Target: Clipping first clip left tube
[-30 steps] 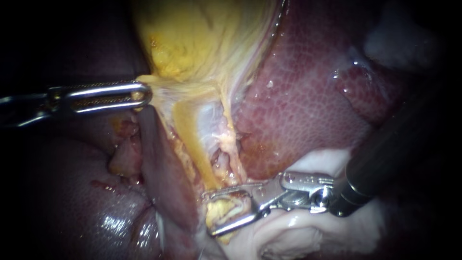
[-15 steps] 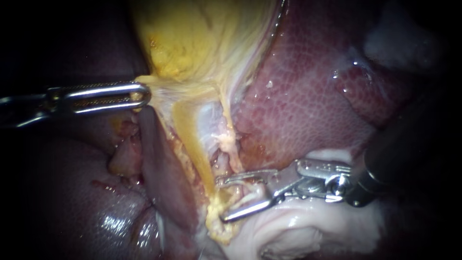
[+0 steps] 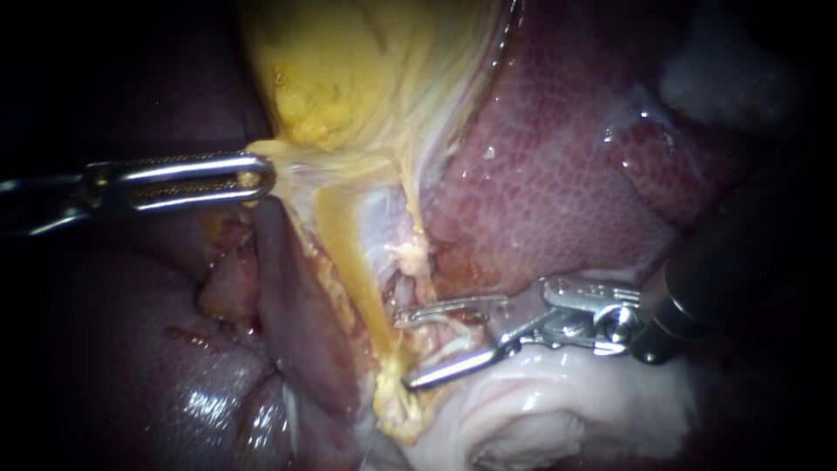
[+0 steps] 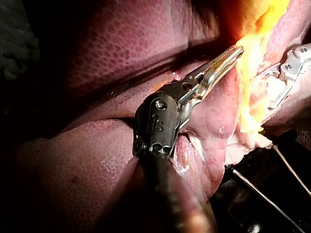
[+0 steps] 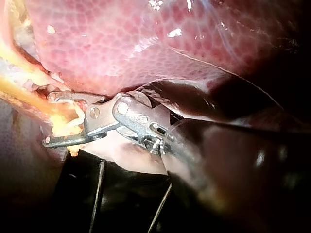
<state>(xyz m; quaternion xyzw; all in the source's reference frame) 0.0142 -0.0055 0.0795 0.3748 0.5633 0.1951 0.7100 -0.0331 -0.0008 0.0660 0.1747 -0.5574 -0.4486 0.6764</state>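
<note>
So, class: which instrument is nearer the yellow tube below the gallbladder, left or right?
Right. The right instrument lies open around the lower end of the yellow tube; the left instrument grips the gallbladder, off beside the tube's upper end.

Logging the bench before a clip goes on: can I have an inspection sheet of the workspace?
Surface: liver, wet and glossy; pale tissue lies below the right instrument.
Job's things: gallbladder stretched taut; yellow tube runs down from it; no clip seen on it.
Clutter: nothing seen.
Instruments: left instrument shut on the gallbladder's edge; right instrument open, with tissue at the tube's lower end inside the gap.
Cables: thin pale lines below the tissue in both wrist views; cannot tell what they are.
Surroundings: dark, nothing seen.
</note>
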